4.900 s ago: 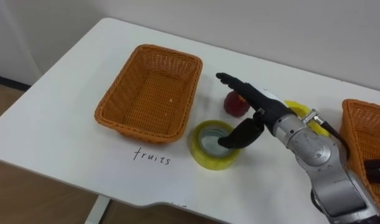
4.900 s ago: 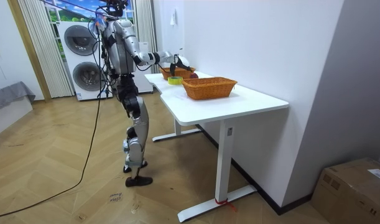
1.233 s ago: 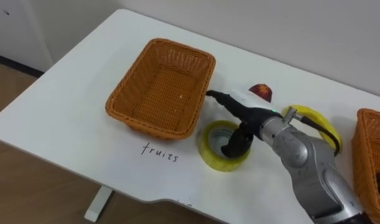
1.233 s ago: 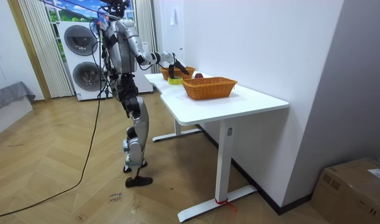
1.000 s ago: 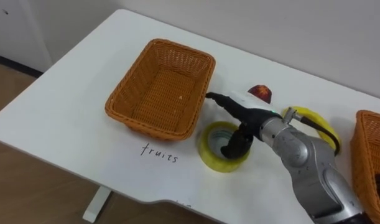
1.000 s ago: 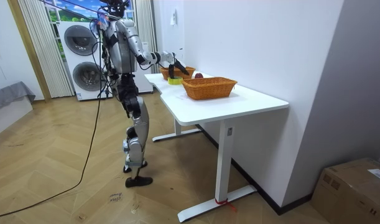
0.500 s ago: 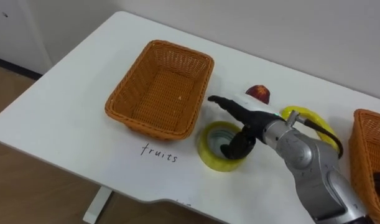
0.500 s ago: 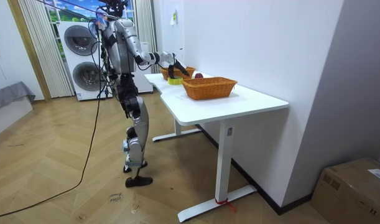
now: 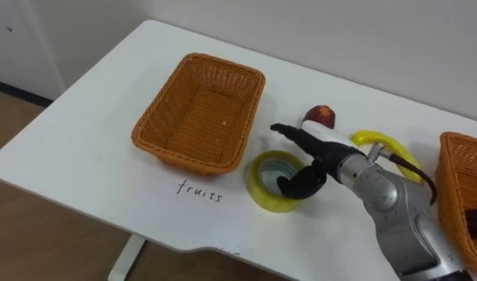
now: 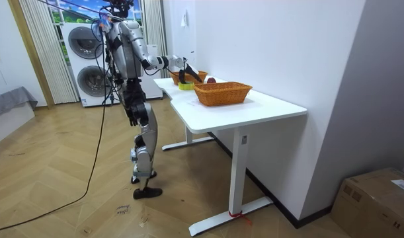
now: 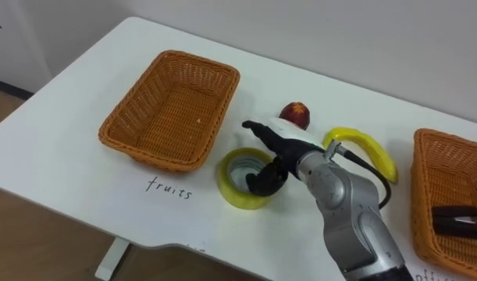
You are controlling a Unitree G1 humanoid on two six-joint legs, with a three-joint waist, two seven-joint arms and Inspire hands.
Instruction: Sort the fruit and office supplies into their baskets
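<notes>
Room view: the humanoid stands at the long edge of the white surface [image 10: 254, 106], its right arm stretched out over the sorting job. Seen from the head camera, an empty wicker fruit basket [image 9: 197, 117] sits at 10 o'clock from the middle of the work area, with a handwritten label just in front of it so each class of item has a marked home. A second basket [image 11: 449, 168] waits at 3 o'clock and already holds a dark item [image 11: 457, 220], too indistinct to name.

The right hand [image 9: 320, 152] reaches in from 4 o'clock. Its thumb dips into the core of the yellow tape roll [image 9: 265, 195] and its fingers reach out past the far rim. That looks like the set-up for a pinch across the roll's wall, and the grasp is not yet closed. The roll rests flat on the surface, just beside the fruit basket's near corner. As an office supply, it probably belongs in the 3 o'clock basket.

A banana [image 9: 379, 139] lies at 2 o'clock from the roll and a small red fruit [image 9: 322, 117] at 1 o'clock. Both are between the baskets and unsorted, close behind the hand, so a careless lift could nudge them.
</notes>
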